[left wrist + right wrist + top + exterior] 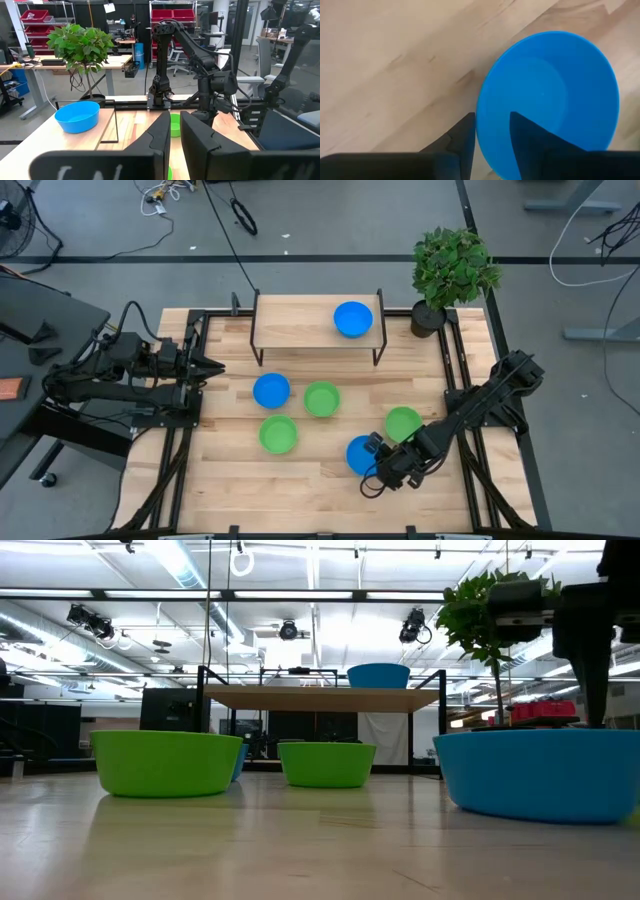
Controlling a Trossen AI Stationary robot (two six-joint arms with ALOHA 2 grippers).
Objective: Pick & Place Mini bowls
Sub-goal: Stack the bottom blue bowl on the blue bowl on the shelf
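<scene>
Right arm reaches in from the right edge of the wooden surface [230, 490], bent at the elbow, wrist pitched down over the near-right area. Right tool [490, 135] straddles the rim of a blue mini bowl [360, 454]: one finger [462, 140] outside the wall, the other inside the bowl. Jaws sit part open around the rim, so it reads as not yet gripping the bowl edge. In the low view that bowl's base appears to rest flat on the surface, not tilted

Left arm is parked at the left side, folded, forearm lying roughly level and pointing across toward the middle. Left tool [212, 365] hovers clear of everything, fingers nearly together, nothing between them

Other mini bowls:
- blue one [352, 319] up on the small raised shelf [300, 330] at the far side, right half of it
- blue one [271, 391] mid-surface, with a green one [321, 398] just beside it to the right
- green one [278, 434] just nearer than that pair
- green one [403, 423] just beside the straddled blue bowl, on its far right side, partly covered by the right arm

Potted plant [452, 272] stands at the far right corner, next to the shelf
</scene>
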